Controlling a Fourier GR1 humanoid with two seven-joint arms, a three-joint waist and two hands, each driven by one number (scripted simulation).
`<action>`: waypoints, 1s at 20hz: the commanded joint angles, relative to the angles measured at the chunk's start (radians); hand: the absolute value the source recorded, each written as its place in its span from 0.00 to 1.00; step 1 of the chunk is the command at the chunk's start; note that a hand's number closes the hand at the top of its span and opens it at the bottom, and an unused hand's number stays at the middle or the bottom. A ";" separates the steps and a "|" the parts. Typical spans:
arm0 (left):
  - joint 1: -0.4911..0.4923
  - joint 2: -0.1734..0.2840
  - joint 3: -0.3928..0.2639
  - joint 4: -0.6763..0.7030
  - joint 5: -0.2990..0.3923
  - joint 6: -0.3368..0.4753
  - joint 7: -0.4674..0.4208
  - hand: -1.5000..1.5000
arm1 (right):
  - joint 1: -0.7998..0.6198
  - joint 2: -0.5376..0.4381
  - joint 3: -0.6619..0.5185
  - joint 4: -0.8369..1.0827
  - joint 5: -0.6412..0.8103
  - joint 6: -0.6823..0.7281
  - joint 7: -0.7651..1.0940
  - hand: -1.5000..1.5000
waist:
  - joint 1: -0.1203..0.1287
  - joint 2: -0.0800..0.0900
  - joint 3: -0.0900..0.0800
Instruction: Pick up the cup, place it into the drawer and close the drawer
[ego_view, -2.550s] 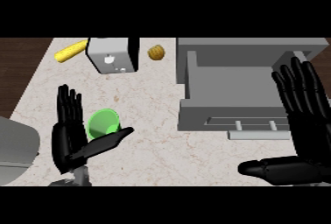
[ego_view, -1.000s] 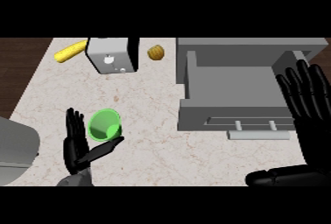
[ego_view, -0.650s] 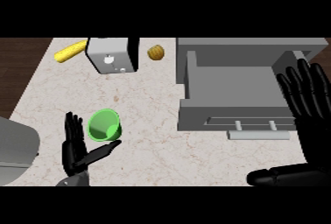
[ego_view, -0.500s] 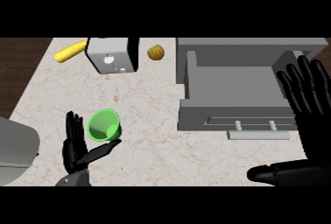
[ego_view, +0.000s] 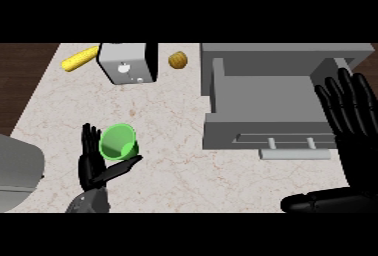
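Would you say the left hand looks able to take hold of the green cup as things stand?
Probably yes: the left hand is open right beside the green cup, thumb below it, with nothing between them.

Black left robot hand (ego_view: 94, 167), black right robot hand (ego_view: 353, 117), long jointed fingers

A toaster (ego_view: 128, 63) stands at 11 o'clock on the marble counter (ego_view: 177, 165). A corn cob (ego_view: 80, 58) lies just left of it. A walnut-like brown item (ego_view: 178, 60) sits near 12 o'clock.

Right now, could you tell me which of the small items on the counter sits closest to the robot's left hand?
The green cup: it sits right against the left hand, between fingers and thumb. The corn cob and the brown nut-like item lie far off by the toaster.
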 joint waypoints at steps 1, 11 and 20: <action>-0.022 0.019 0.024 0.069 0.026 -0.066 -0.029 0.00 | 0.075 -0.012 -0.009 -0.067 -0.029 0.034 0.006 0.00 | -0.002 0.000 0.000; -0.111 -0.014 0.024 0.153 0.058 -0.167 -0.047 0.00 | -0.077 -0.020 -0.029 -0.004 -0.034 -0.020 0.089 0.00 | 0.001 0.000 0.000; -0.112 0.029 0.041 0.265 0.060 -0.355 -0.222 1.00 | -0.019 -0.018 -0.044 0.016 -0.039 0.014 0.015 0.00 | -0.003 0.001 0.000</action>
